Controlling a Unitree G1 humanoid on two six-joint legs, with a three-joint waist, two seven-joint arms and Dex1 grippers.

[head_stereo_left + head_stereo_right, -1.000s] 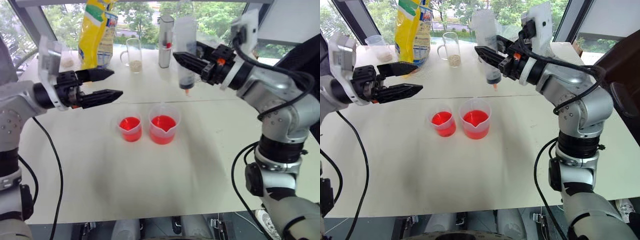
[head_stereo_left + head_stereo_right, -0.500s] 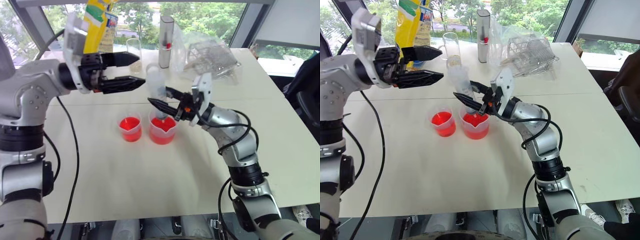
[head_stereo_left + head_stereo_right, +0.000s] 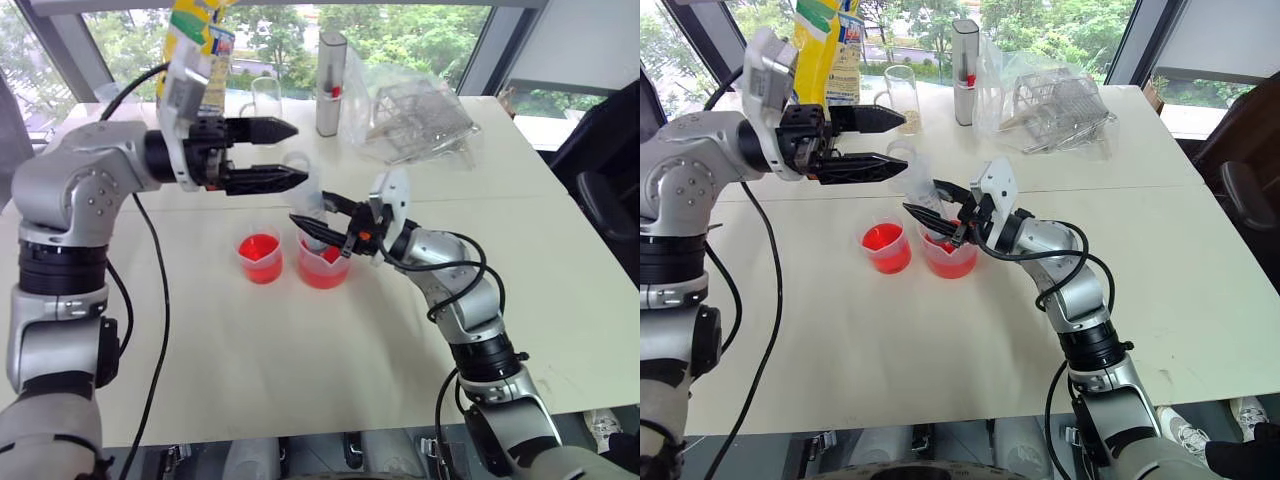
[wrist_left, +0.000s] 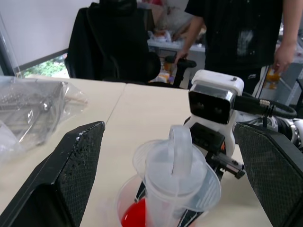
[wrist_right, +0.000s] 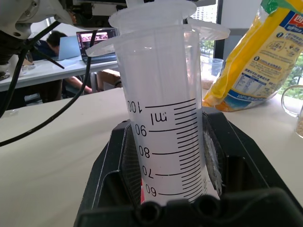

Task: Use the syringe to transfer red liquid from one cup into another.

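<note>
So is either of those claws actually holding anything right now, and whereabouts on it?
The right gripper clamps the syringe around its clear barrel, high up, its tip in the wider cup. The left gripper is open, holding nothing.

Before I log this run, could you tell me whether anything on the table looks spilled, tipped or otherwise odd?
Nothing stands out. Both cups stand upright: the beaker and the smaller cup hold their red liquid, with no spill visible on the table.
</note>
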